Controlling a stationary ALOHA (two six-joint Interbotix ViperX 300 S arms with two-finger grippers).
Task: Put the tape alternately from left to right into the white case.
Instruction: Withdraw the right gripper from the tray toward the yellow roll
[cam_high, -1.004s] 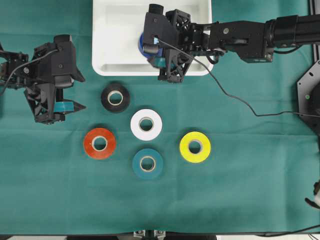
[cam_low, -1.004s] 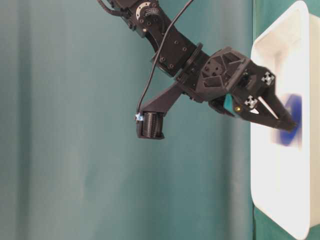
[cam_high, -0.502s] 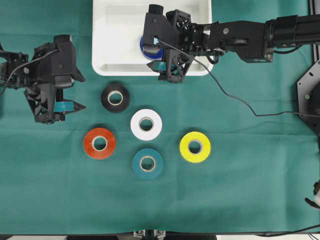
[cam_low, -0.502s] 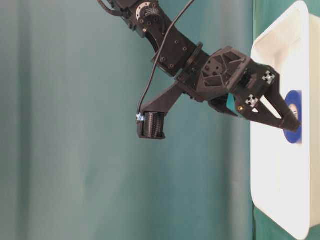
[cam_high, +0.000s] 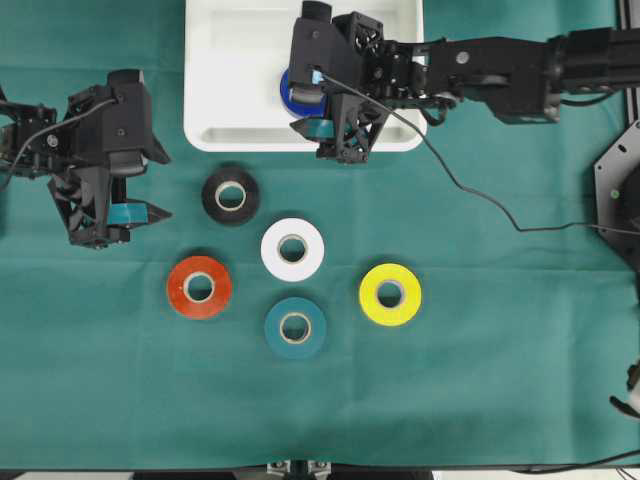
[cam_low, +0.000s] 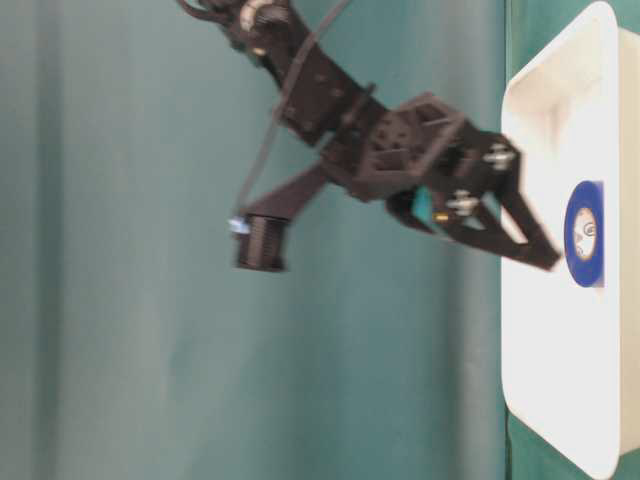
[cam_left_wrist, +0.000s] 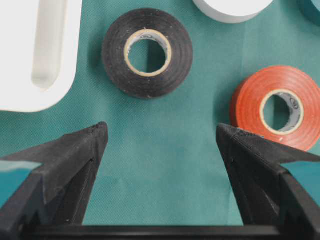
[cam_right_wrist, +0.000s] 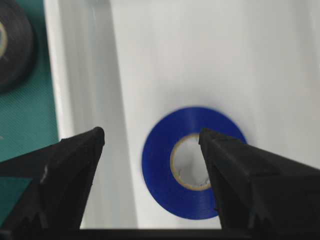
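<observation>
Right tool (cam_right_wrist: 150, 137) gapes wide, empty — blue tape (cam_right_wrist: 192, 162) lies flat in the white case (cam_right_wrist: 90, 75).

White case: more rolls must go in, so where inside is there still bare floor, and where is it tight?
The shallow white plastic case holds only the blue tape roll, lying flat near its middle toward the front rim. The floor left of the roll, up to the left wall, is bare. Tight spot: around the roll, where the open right hand hangs above it.
</observation>
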